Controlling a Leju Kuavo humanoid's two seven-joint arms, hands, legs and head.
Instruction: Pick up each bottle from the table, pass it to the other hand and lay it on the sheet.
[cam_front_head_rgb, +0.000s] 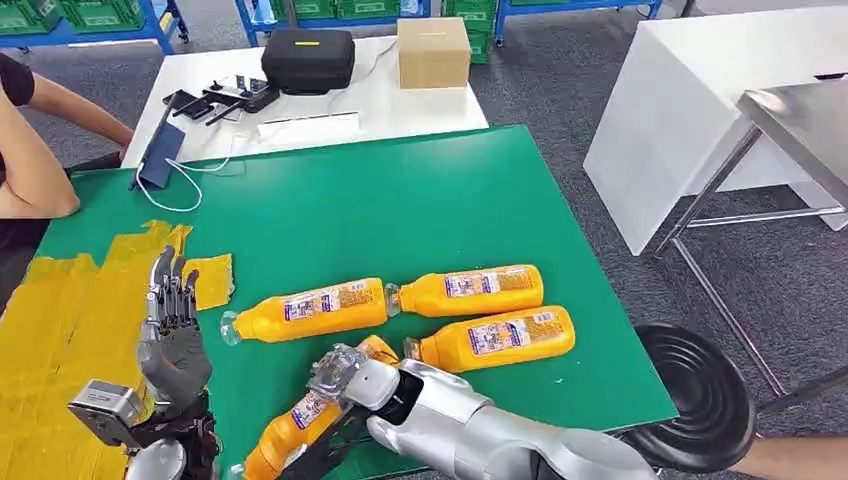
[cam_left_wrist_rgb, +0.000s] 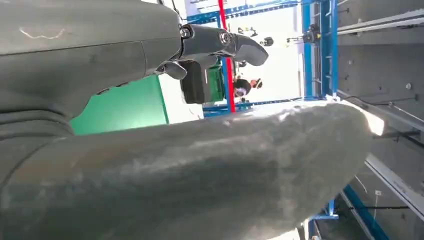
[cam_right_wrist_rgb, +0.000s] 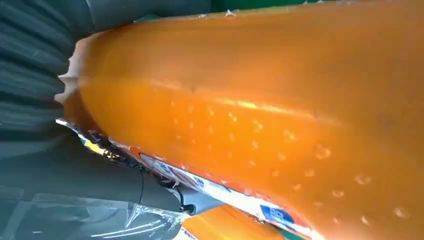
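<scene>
The right hand (cam_front_head_rgb: 335, 425) grips an orange bottle (cam_front_head_rgb: 290, 425) near the desk's (cam_front_head_rgb: 420, 190) front edge. The left hand (cam_front_head_rgb: 172, 320) waits beside it, fingers spread, over the yellow sheet (cam_front_head_rgb: 60, 320). Pick-up seems the step in hand; next, the right must lift the bottle and bring it to the left.

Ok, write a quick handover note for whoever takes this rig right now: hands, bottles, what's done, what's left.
Right hand: holds a bottle near the table's front edge, ahead of the pass.
Left hand: empty, fingers spread, raised beside the yellow sheet.
Three more bottles lie on the green table: one, one, one.
Done: no bottle on the sheet so far.
Left: pass the held bottle, lay it down, then the other three.
</scene>
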